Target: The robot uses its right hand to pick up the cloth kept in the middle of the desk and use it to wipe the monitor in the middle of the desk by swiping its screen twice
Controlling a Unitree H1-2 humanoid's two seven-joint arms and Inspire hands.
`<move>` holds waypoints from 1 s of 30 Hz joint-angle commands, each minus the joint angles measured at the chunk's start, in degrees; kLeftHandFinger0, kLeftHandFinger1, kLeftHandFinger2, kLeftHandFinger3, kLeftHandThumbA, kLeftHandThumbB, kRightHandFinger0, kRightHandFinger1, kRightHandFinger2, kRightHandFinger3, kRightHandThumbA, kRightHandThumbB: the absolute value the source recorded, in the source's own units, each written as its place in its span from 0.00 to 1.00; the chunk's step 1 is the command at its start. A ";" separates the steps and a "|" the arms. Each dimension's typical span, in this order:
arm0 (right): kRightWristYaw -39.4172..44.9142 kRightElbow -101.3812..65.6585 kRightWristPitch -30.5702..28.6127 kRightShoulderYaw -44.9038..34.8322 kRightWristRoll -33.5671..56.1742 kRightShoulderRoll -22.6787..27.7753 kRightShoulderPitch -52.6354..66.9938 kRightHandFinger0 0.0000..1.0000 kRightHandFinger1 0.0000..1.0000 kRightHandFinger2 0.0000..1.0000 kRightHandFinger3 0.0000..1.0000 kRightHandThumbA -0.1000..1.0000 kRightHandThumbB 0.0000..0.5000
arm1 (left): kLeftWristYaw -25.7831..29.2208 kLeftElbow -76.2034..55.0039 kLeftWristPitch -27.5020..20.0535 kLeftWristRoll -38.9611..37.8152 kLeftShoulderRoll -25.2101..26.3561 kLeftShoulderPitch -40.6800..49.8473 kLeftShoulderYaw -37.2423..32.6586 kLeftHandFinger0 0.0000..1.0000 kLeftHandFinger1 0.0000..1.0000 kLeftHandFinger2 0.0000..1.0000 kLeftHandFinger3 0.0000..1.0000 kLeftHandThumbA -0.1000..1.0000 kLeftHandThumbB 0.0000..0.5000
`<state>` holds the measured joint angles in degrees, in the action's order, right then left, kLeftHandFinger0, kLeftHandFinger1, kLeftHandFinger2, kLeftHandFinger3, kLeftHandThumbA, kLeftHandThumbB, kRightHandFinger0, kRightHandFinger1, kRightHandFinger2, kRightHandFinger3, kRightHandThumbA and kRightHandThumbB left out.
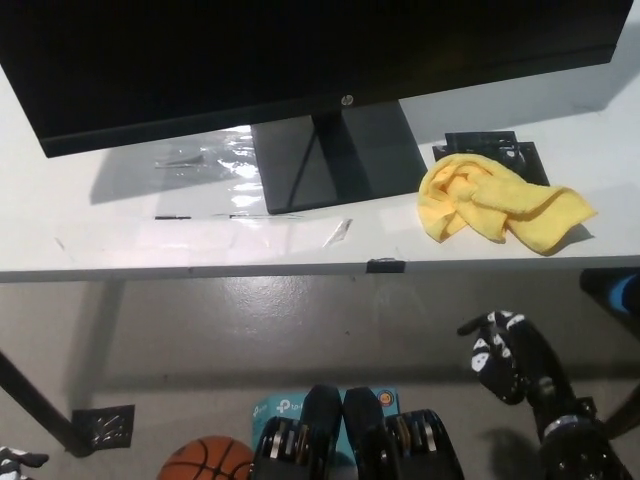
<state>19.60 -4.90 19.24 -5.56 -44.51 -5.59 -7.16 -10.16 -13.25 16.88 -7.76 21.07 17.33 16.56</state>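
Observation:
A crumpled yellow cloth lies on the white desk, right of the monitor's stand. The black monitor fills the top of the head view. My black right hand hangs below the desk's front edge, well clear of the cloth, fingers loosely curled and holding nothing. My white left hand is just in view at the bottom left.
A flat black object lies under the cloth's far side. A small black clip sits on the desk's front edge. On the floor are an orange basketball, a blue box and a desk leg.

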 commanded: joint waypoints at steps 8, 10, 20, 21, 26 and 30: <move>-11.56 10.82 -18.87 -0.59 14.98 1.69 -4.21 0.00 0.00 0.01 0.53 0.06 0.21 | -0.36 -0.73 -1.77 -0.35 1.65 -1.15 0.65 0.43 0.46 0.59 0.73 0.35 0.41; -11.65 10.26 -18.25 -0.91 15.98 1.51 -4.07 0.00 0.00 0.02 0.56 0.07 0.19 | -0.33 -0.76 -0.96 -0.78 1.59 -1.39 0.85 0.42 0.45 0.58 0.74 0.35 0.44; -12.93 10.54 -19.54 1.27 19.50 3.84 -4.37 0.00 0.00 0.00 0.59 0.07 0.16 | 0.10 -1.27 -0.25 -0.45 1.27 -1.73 0.70 0.42 0.46 0.60 0.76 0.33 0.38; -13.09 11.04 -20.13 1.55 19.80 4.23 -4.45 0.00 0.00 0.01 0.58 0.07 0.19 | 0.02 -1.34 -0.37 -0.22 1.43 -1.64 0.58 0.42 0.46 0.60 0.76 0.34 0.39; -12.26 9.79 -16.82 3.34 19.79 5.58 -4.37 0.05 0.09 0.17 0.62 0.15 0.14 | -0.22 -0.82 -1.47 -0.38 1.35 -1.92 0.48 0.40 0.45 0.59 0.77 0.34 0.39; -3.18 8.86 -7.33 7.68 20.49 9.61 -5.19 0.76 0.87 1.00 1.00 0.57 0.31 | -0.17 -0.91 -0.80 -0.51 1.32 -1.92 0.52 0.41 0.47 0.61 0.76 0.35 0.39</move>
<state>9.93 6.04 5.50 -0.90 -26.06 1.19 -10.11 -10.16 -13.28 17.12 -7.76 21.18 15.60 16.63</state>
